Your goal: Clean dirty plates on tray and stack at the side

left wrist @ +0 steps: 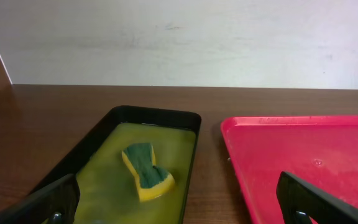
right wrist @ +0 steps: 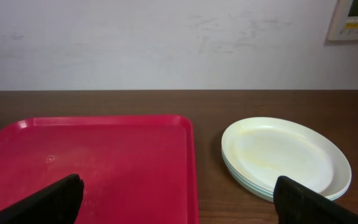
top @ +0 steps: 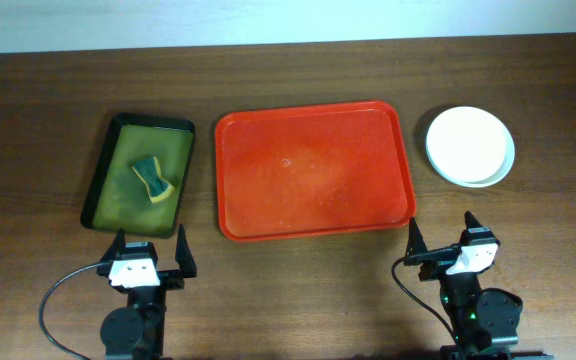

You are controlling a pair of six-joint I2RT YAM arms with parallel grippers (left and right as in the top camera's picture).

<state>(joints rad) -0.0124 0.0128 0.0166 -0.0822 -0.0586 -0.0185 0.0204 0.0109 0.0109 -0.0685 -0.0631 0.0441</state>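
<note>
The plates (top: 470, 146) lie stacked beside the tray (top: 313, 170), ahead and a little right of the right gripper (top: 441, 228), far from the left gripper (top: 150, 240); both grippers are spread, holding nothing.

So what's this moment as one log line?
red rectangular plastic tray: no plates | round pale plates: stacked beside it | yellow-green sponge: in black tray | left claw: open | right claw: open

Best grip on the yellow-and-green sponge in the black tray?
Pinch the yellow-and-green sponge across its narrow waist, coming straight down from above: it lies flat, green side up, in the black rectangular tray, whose raised walls likely block a side approach.
</note>
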